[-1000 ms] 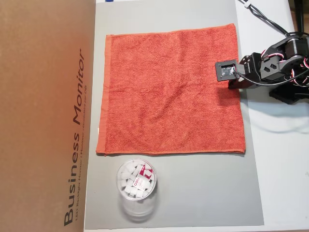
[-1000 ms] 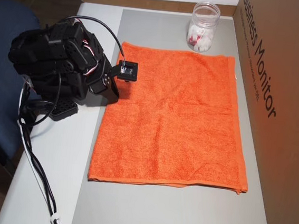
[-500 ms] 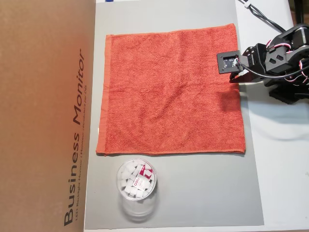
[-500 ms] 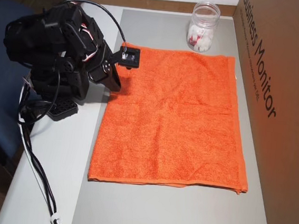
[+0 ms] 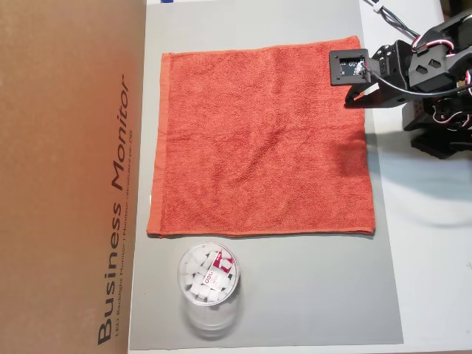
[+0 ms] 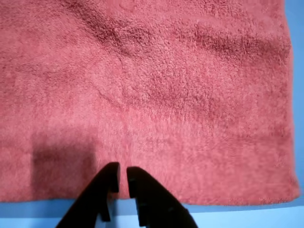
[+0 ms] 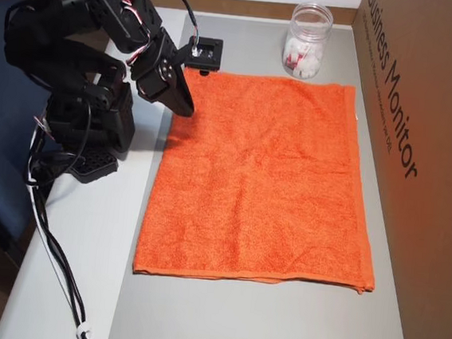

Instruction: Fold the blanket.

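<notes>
In an overhead view a brown cardboard box (image 5: 70, 177) printed "Business Monitor" stood at the far left, its edge just beside the hemmed band of the blanket (image 5: 258, 140). The blanket lay flat, folded in half, on the grey mat (image 5: 310, 295), with a clear plastic jar (image 5: 209, 284) of small white pieces on the mat just below its lower edge. Further right, my gripper (image 5: 354, 94) hung over the blanket's upper right corner, near the right-hand edge, and my arm's black body stood off the mat beyond it.

In the wrist view my gripper (image 6: 119, 176) entered from the bottom, its two dark fingers (image 6: 105, 183) drawn almost together with only a thin slit between them, clenched on nothing. Their tips sat just inside the blanket's (image 6: 152, 95) near edge, above the terry pile; I could not tell whether they touched it.
</notes>
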`<state>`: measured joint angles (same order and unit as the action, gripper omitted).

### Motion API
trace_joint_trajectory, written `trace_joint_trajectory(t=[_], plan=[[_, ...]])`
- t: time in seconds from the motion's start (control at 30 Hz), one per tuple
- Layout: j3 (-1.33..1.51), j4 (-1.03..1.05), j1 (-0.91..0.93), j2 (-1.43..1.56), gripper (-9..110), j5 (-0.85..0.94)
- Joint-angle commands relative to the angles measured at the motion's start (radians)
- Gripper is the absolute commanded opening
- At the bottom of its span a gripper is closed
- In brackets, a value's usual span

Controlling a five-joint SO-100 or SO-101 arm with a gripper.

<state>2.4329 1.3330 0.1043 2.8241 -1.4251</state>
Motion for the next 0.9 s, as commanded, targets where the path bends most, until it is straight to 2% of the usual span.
trace_joint_trajectory(t=[0.0, 0.33, 0.87], plan=[[-0.083, 0.002, 0.040, -0.038, 0, -0.011], [-0.190, 0.002, 0.193, -0.103, 0, -0.011], [-0.242, 0.002, 0.558, -0.132, 0, -0.015]])
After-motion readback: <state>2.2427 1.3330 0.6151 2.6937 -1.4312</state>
